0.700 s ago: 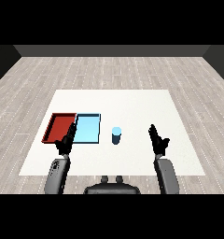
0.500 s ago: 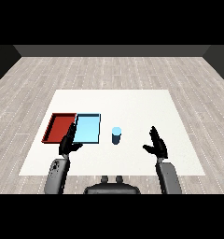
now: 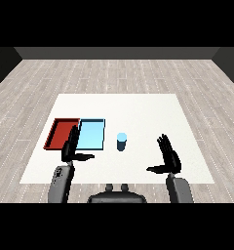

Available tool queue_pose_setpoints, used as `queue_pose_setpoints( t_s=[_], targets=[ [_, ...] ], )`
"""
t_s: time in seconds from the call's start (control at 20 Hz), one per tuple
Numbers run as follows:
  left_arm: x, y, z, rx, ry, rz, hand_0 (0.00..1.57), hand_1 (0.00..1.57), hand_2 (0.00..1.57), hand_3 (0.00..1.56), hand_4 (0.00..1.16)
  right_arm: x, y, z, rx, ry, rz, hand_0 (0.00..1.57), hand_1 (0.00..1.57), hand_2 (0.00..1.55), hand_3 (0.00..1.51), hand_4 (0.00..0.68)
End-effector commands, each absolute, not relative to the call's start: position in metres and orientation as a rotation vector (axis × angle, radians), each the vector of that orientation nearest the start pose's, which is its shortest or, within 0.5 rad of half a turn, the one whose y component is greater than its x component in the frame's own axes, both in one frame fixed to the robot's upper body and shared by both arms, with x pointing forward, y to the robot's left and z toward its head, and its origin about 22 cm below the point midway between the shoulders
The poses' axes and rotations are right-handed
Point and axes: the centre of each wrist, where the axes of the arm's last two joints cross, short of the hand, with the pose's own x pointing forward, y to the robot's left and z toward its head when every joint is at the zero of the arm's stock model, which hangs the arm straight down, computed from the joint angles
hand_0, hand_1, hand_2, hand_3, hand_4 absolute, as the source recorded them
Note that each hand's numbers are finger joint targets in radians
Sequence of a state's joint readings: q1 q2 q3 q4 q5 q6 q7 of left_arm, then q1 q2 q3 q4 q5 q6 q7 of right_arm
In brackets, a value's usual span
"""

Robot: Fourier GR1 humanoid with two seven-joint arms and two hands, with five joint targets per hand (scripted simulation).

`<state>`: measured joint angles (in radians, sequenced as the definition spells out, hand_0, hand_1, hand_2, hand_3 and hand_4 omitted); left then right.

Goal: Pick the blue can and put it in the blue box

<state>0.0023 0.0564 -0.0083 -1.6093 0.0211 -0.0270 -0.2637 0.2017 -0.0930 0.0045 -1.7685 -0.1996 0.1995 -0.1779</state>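
Note:
The blue can (image 3: 121, 142) stands upright on the white table, just right of the light blue tray (image 3: 92, 134). My right hand (image 3: 169, 157) hovers open to the right of the can, a clear gap away, with fingers straight up and thumb pointing left. In front of the trays my left hand (image 3: 70, 146) is open too, its fingers overlapping the near edges of the light blue tray and the red tray (image 3: 62, 133). Neither hand touches the can. Both trays hold nothing.
The two trays lie side by side at the table's left. The white table (image 3: 138, 110) stretches bare behind and to the right of the can. Grey plank floor surrounds it.
My right hand has dropped nearer and turned slightly, thumb now stretched toward the can. The left hand and the can have kept their places.

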Motion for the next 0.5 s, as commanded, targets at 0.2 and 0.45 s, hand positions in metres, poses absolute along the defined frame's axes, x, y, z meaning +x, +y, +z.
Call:
queue_pose_setpoints(
  t_s=[0.2,0.45],
  targets=[
    [0.247,0.250,0.014,-0.017,-1.931,-0.048,0.00,0.00,0.00,0.00,0.00,0.171,-0.280,-0.004,0.255,-1.813,-0.001,0.00,0.00,0.00,0.00,0.000],
    [0.227,0.246,0.013,0.002,-1.947,-0.024,0.00,0.00,0.00,0.00,0.00,0.202,-0.272,0.012,0.259,-1.755,-0.028,0.00,0.00,0.00,0.00,0.000]
  ],
)
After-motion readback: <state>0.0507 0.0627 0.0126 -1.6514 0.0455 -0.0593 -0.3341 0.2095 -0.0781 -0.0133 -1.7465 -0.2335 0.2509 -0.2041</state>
